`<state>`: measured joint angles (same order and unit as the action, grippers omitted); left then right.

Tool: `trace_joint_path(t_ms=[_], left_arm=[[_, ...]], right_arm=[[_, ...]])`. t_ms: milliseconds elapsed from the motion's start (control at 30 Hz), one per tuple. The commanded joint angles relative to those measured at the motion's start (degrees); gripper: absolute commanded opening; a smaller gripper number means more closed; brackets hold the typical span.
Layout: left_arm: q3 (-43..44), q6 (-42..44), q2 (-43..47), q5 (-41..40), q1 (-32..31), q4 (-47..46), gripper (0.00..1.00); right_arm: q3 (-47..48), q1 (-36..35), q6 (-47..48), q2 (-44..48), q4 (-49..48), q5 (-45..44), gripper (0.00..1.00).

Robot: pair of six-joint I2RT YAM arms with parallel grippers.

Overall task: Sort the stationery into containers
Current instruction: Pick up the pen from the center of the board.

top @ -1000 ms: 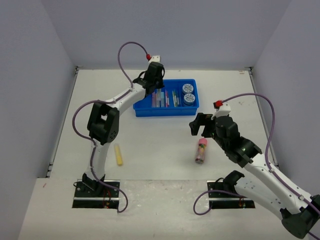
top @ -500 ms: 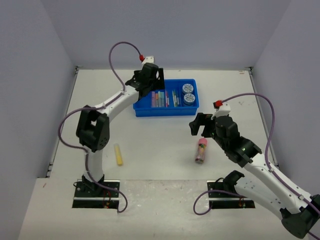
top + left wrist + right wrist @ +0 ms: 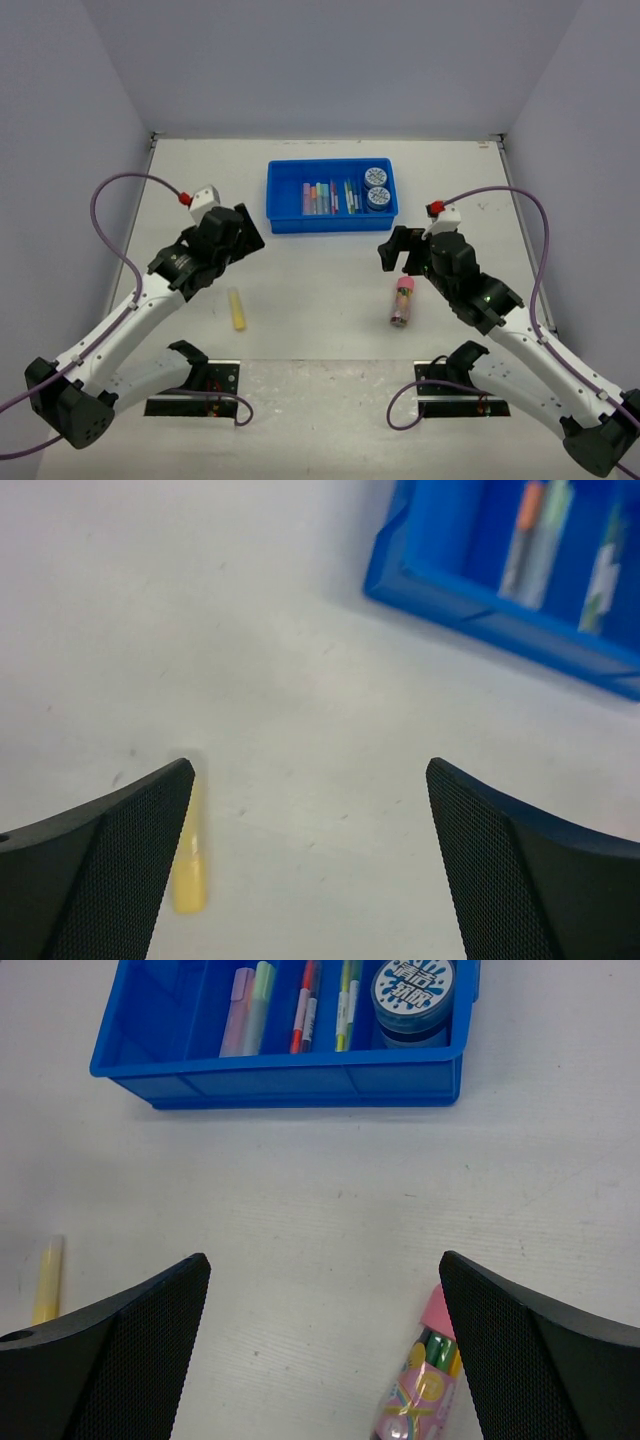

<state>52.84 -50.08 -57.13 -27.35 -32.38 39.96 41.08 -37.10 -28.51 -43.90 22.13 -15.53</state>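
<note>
Bright blue divided plastic tray (image 3: 330,226), far middle of table (image 3: 320,275), partly filled. Unsorted nearer front edge: small yellow marker (image 3: 237,308), pink patterned tube (image 3: 403,302). Left gripper (image 3: 310,772), right gripper (image 3: 322,1260): jaws spread, empty, seemingly ready to pick.

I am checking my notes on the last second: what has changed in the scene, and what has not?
The left tool, then over the bright blue divided plastic tray, drew back toward the near left and opened; it now hangs open near the small yellow marker. Unmoved: the right tool, the pink patterned tube, that marker, the tray.
</note>
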Motion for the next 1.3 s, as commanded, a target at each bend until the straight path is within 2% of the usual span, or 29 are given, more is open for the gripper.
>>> trace_joint_path(t_ms=[0, 133, 300, 533, 600, 667, 767, 800, 867, 900, 933, 1033, 1133, 1200, 1267], left_arm=[[-7.71, -4.02, 4.24, 4.08, 0.04, 6.27, 1.00], [-12.80, -5.81, 1.88, 4.98, 0.04, 6.72, 1.00], [-15.41, -8.29, -7.75, 6.97, 0.04, 7.56, 0.97], [-20.16, -10.12, -10.84, 9.85, 0.04, 0.20, 0.88], [-20.50, -10.29, -13.06, 8.57, 0.13, -0.23, 0.80], [-20.58, -10.39, -14.65, 7.85, 0.21, -0.14, 0.77], [-21.56, -9.84, -17.37, 8.50, 0.13, -2.97, 0.55], [-21.73, -9.49, -18.29, 9.09, 0.13, -3.42, 0.46], [-21.89, -8.80, -19.03, 9.84, 0.13, -4.28, 0.15], [-21.83, -8.17, -19.20, 10.07, 0.13, -4.63, 0.03], [-21.56, -6.89, -19.16, 10.52, 0.13, -4.71, 0.00], [-19.59, -4.06, -17.62, 11.18, 0.04, -4.28, 0.00], [-16.33, -1.78, -11.91, 10.40, -0.44, -5.50, 0.00], [-14.04, 0.83, -6.73, 11.02, -0.84, -9.47, 0.00], [-9.85, 7.58, -5.56, 12.10, -0.88, -16.68, 0.00]], right_arm=[[-0.43, 0.19, -0.45, 0.26, -1.61, -0.03, 0.99], [-0.65, 0.19, -0.50, 0.68, -1.58, -0.11, 0.99], [-0.74, 0.10, -0.50, 1.11, -1.57, 0.33, 0.99], [-1.00, 0.18, -0.41, 2.07, -1.57, 0.68, 0.99], [-1.00, 0.10, -0.24, 2.15, -1.74, 1.02, 0.99], [-1.00, 0.19, -0.23, 2.06, -1.91, 1.38, 0.99], [-1.01, 0.19, -0.15, 2.15, -1.92, 1.37, 0.99], [-1.09, 0.19, -0.23, 2.15, -2.00, 1.20, 0.99], [-1.09, 0.19, -0.15, 2.24, -1.93, 1.20, 0.99], [-1.09, 0.19, -0.15, 2.24, -1.99, 1.20, 0.99], [-1.05, 0.19, -0.15, 2.20, -2.00, 1.12, 0.99], [-0.91, 0.19, -0.15, 1.97, -2.00, 1.02, 0.99], [-0.91, 0.19, -0.06, 1.85, -1.95, 0.85, 0.99], [-0.91, 0.10, -0.06, 1.80, -2.00, 0.86, 0.99], [-0.91, 0.19, -0.10, 1.85, -1.96, 0.93, 0.99]])
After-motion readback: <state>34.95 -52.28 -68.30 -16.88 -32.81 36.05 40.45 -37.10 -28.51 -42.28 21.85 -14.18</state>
